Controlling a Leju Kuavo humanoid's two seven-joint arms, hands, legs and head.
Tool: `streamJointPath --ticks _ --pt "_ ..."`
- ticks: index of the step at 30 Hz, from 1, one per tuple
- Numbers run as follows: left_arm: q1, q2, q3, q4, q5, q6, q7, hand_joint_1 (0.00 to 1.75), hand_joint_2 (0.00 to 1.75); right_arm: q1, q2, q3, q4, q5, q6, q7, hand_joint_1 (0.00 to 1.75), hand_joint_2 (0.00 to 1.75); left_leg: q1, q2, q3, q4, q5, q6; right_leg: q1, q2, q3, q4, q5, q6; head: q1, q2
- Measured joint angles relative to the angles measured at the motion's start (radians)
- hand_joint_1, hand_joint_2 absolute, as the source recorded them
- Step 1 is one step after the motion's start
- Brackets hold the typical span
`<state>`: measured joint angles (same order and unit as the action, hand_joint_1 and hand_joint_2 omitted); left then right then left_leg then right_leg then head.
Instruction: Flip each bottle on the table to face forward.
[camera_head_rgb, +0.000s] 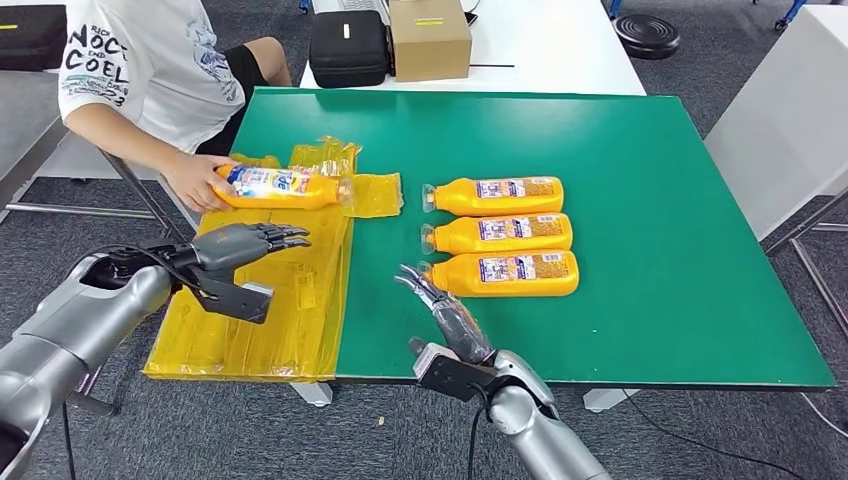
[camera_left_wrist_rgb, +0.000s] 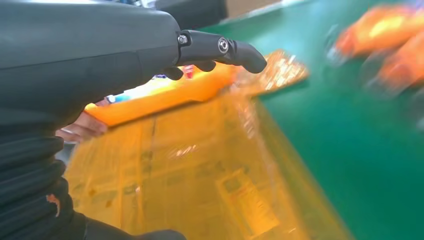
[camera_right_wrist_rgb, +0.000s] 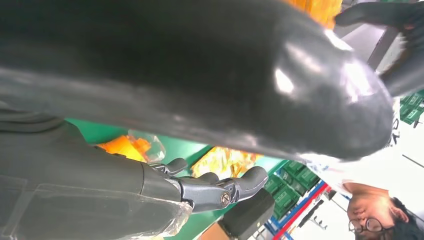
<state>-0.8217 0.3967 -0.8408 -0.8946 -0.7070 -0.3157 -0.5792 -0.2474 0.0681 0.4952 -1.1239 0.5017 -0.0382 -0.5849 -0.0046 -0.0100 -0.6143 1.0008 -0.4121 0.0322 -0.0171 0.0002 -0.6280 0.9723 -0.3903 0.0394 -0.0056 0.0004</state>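
left robot hand moves near the bottle a person is setting down

head view: a person's hand (camera_head_rgb: 196, 180) holds a yellow bottle (camera_head_rgb: 285, 187) lying on the yellow plastic sheet (camera_head_rgb: 270, 300) at the left of the green counter (camera_head_rgb: 640, 200). the left robot hand (camera_head_rgb: 240, 250) moves just beside that bottle on the near side, fingers spread and holding nothing. three more bottles (camera_head_rgb: 505, 234) lie in a row to the right of the sheet. the right robot hand (camera_head_rgb: 437, 305) is open too, fingertips near the cap of the nearest one. to do this well, i'd judge the left robot hand should wait until the person lets go, then grip mid-body and roll the bottle.

left wrist view: the left robot hand (camera_left_wrist_rgb: 220, 50) sits over the bottle (camera_left_wrist_rgb: 165, 95). blur hides the label, and the far bottles are smears.

right wrist view: the right robot hand (camera_right_wrist_rgb: 210, 187) has its fingers apart. its dark thumb blocks most of the scene, with a bottle cap (camera_right_wrist_rgb: 145, 145) peeking past it.
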Motion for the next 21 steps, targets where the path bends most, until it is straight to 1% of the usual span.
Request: streamJointPath --ticks 1,3,5,6,8,11,13,15,18,21 --pt "0.008 0.003 0.006 -0.018 0.024 0.023 -0.005 0.00 1.75 0.005 -0.002 -0.006 -0.009 0.015 -0.010 0.007 0.00 0.00 0.000 0.000 0.000 0.000 0.000 0.000 0.000 0.000 0.000 0.000 0.000 0.000 0.000 0.000" --pt "0.037 -0.010 0.036 -0.046 0.062 0.112 0.000 0.00 1.75 0.018 -0.009 -0.020 -0.039 0.057 -0.037 0.035 0.00 0.87 -0.001 0.000 0.000 0.000 0.000 0.000 -0.001 0.000 0.000 0.000 0.000 0.000 0.000 0.000" --pt "0.083 -0.052 0.091 -0.067 0.095 0.226 0.016 0.00 1.75 0.035 -0.022 -0.038 -0.080 0.116 -0.057 0.078 0.00 1.75 -0.002 0.000 0.000 0.000 0.000 0.000 -0.002 0.000 0.000 -0.001 0.000 0.000 0.000 0.000" --pt "0.109 -0.081 0.123 -0.075 0.115 0.272 0.022 0.00 1.75 0.041 -0.031 -0.049 -0.102 0.147 -0.061 0.100 0.00 1.75 -0.002 -0.001 0.000 0.000 0.000 0.000 -0.002 0.000 0.000 -0.001 0.000 0.000 0.000 0.000" --pt "0.164 -0.139 0.182 -0.094 0.161 0.331 0.026 0.00 1.75 0.045 -0.050 -0.071 -0.133 0.200 -0.055 0.136 0.00 1.75 -0.003 -0.001 -0.001 0.000 -0.001 0.001 -0.003 0.000 0.000 -0.001 0.000 0.000 0.000 0.000" --pt "0.254 -0.227 0.264 -0.133 0.251 0.375 0.026 0.00 1.75 0.022 -0.080 -0.112 -0.142 0.268 -0.026 0.169 0.00 1.75 -0.005 0.001 -0.001 0.000 -0.001 0.001 -0.005 0.001 0.000 -0.001 0.001 0.001 0.000 0.000" --pt "0.320 -0.283 0.320 -0.167 0.313 0.396 0.028 0.00 1.75 -0.014 -0.103 -0.144 -0.122 0.319 -0.009 0.184 0.00 1.75 -0.006 0.001 -0.001 0.000 -0.001 0.002 -0.005 0.001 -0.001 -0.001 0.001 0.001 0.000 0.000" --pt "0.374 -0.330 0.365 -0.193 0.355 0.420 0.029 0.00 1.75 -0.055 -0.129 -0.172 -0.088 0.354 -0.003 0.191 0.00 1.75 -0.006 0.001 -0.001 0.000 -0.001 0.002 -0.005 0.001 -0.001 -0.001 0.001 0.001 0.000 0.000" --pt "0.428 -0.378 0.414 -0.213 0.382 0.452 0.024 0.00 1.75 -0.099 -0.168 -0.200 -0.033 0.377 -0.004 0.190 0.00 1.75 -0.005 0.000 -0.001 0.000 -0.001 0.002 -0.005 0.000 0.000 -0.001 0.001 0.001 0.000 0.000" --pt "0.461 -0.407 0.448 -0.218 0.409 0.471 0.018 0.00 1.75 -0.125 -0.213 -0.214 0.014 0.394 0.003 0.191 0.00 1.75 -0.005 0.000 -0.001 0.000 -0.001 0.002 -0.004 0.000 -0.001 -0.001 0.001 0.002 -0.001 0.000"
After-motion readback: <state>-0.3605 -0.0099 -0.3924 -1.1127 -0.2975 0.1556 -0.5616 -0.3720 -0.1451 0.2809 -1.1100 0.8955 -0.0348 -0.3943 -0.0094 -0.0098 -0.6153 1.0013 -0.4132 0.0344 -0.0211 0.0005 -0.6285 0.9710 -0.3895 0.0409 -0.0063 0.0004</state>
